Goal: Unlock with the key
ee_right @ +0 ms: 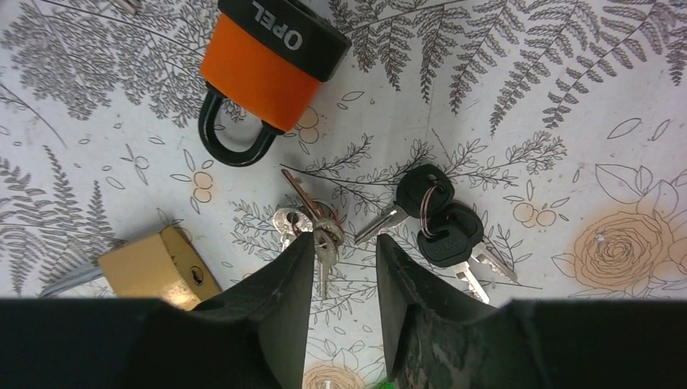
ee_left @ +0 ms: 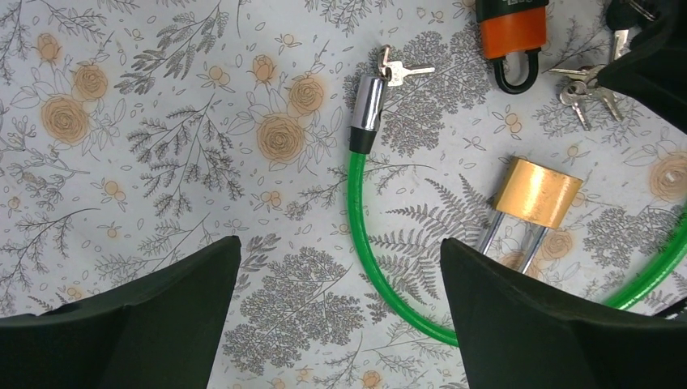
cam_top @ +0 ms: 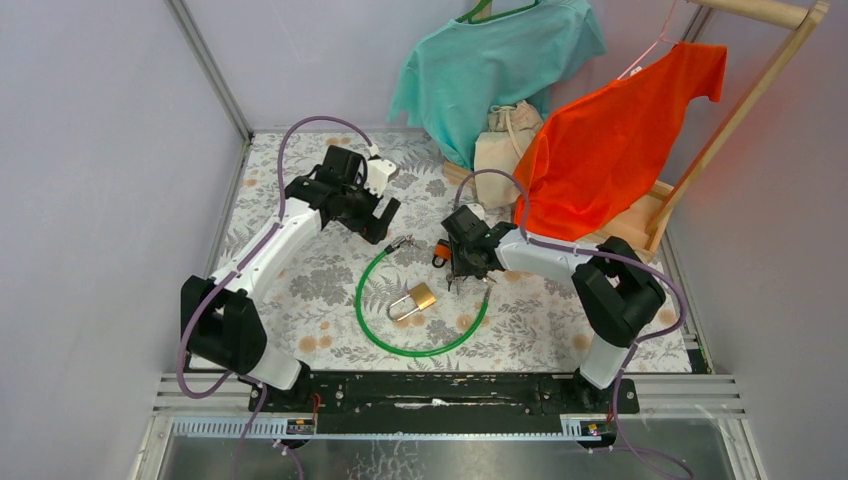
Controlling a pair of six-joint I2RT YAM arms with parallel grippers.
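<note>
A brass padlock (cam_top: 415, 300) lies inside the loop of a green cable lock (cam_top: 420, 350). It also shows in the left wrist view (ee_left: 539, 192) and in the right wrist view (ee_right: 154, 267). An orange padlock (ee_right: 263, 69) lies behind it. A bunch of silver keys (ee_right: 312, 231) and a bunch of black-headed keys (ee_right: 441, 223) lie on the cloth. My right gripper (ee_right: 344, 243) is open with a narrow gap, low over the keys, its left finger at the silver bunch. My left gripper (ee_left: 340, 243) is wide open and empty above the cable. The cable's metal end (ee_left: 369, 101) has a small key (ee_left: 405, 71) at it.
A wooden clothes rack (cam_top: 740, 110) stands at the back right with a teal shirt (cam_top: 500, 60) and an orange shirt (cam_top: 620, 140). A canvas bag (cam_top: 505, 140) sits below them. Walls close in left and right of the floral cloth (cam_top: 300, 290).
</note>
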